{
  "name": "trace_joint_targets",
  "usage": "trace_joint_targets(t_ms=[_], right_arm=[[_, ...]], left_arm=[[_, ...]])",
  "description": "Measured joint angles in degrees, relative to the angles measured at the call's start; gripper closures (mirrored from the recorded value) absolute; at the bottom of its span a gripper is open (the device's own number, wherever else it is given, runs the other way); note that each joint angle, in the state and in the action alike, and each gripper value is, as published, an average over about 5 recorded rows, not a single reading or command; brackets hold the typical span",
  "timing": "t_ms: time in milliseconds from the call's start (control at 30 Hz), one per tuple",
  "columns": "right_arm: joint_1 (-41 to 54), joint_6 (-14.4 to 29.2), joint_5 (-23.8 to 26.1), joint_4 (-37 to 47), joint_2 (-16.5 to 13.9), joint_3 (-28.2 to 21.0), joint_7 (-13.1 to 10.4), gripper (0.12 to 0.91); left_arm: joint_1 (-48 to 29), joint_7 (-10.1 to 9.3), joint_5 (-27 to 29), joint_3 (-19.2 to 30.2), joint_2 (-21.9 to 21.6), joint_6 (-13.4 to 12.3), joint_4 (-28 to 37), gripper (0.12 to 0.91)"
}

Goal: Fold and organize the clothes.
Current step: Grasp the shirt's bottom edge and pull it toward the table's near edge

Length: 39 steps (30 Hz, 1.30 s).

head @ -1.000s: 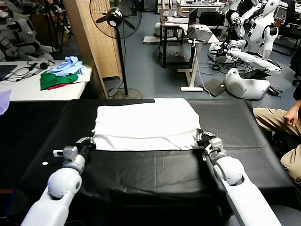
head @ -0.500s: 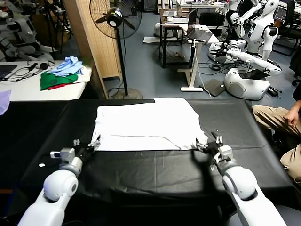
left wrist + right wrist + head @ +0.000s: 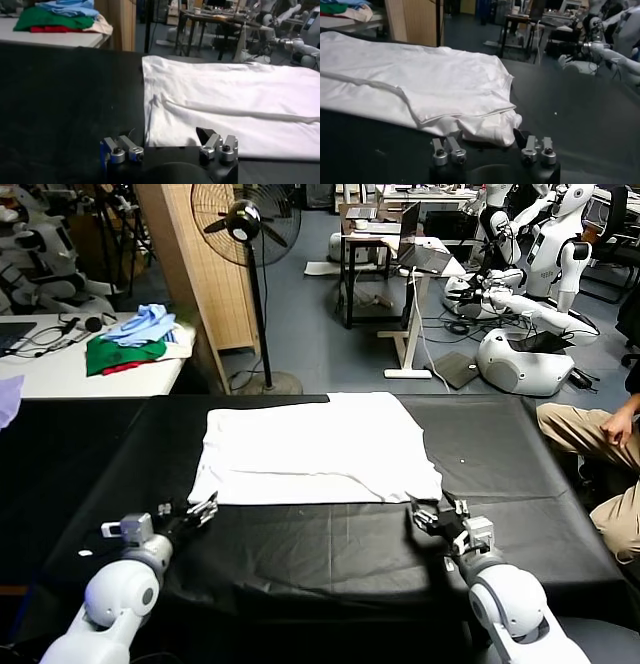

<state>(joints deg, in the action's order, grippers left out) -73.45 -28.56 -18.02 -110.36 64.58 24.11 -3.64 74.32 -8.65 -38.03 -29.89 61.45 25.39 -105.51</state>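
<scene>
T-shirt (image 3: 315,446) folded flat; left claw (image 3: 203,510), right claw (image 3: 438,514) open, empty.

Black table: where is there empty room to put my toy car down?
The black table is bare in front of the white T-shirt, between the left gripper and right gripper. It is also bare left of the shirt and right of it, toward the seated person. The middle back is taken by the shirt.

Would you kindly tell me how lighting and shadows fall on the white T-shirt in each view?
Head view: T-shirt evenly lit, bright against the black cover. Left wrist view: soft shadow along its fold. Right wrist view: shadow beneath its folded corner.
</scene>
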Motion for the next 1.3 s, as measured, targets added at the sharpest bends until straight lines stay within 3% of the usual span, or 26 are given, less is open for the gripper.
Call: trace_joint_targets(t_ms=[100,167,333,433,1000,1200,1300], right_arm=[[-0.10,-0.14,-0.68,-0.11,-0.22,0.24,-0.23,0.810],[-0.25,-0.44,-1.41,-0.41,-0.42,0.54,-0.52,0.881],[-1.15,-1.77,-3.37,-1.87,-0.79,1.50,-1.63,0.904],[-2.14,-2.99,-4.26,-3.27,-0.94,2.26,-2.34,0.904],[-17.64,-12.08,-6.79,-18.22,-1.56,8.21,-6.92,0.904],[-21.13,-12.57,-6.28,-20.36,-1.23,8.80,-4.88,0.903],[-22.02,-12.95,-5.38,-21.00,-1.67,8.96,-2.96,0.851]], left_arm=[[0.23,-0.09,-0.16,-0.11,0.25,-0.33,0.20,0.405],[0.36,-0.17,-0.15,-0.08,0.41,-0.39,0.19,0.505],[0.60,-0.80,-0.30,0.34,0.74,0.33,-0.38,0.789],[1.16,-1.29,-0.27,0.36,0.62,0.72,-1.19,0.885],[13.77,-1.79,3.98,-4.66,-4.77,1.63,-13.06,0.900],[21.79,-1.36,3.80,-8.47,-6.28,1.59,-17.68,0.900],[25.70,-1.11,3.54,-10.45,-6.39,1.72,-19.31,0.900]])
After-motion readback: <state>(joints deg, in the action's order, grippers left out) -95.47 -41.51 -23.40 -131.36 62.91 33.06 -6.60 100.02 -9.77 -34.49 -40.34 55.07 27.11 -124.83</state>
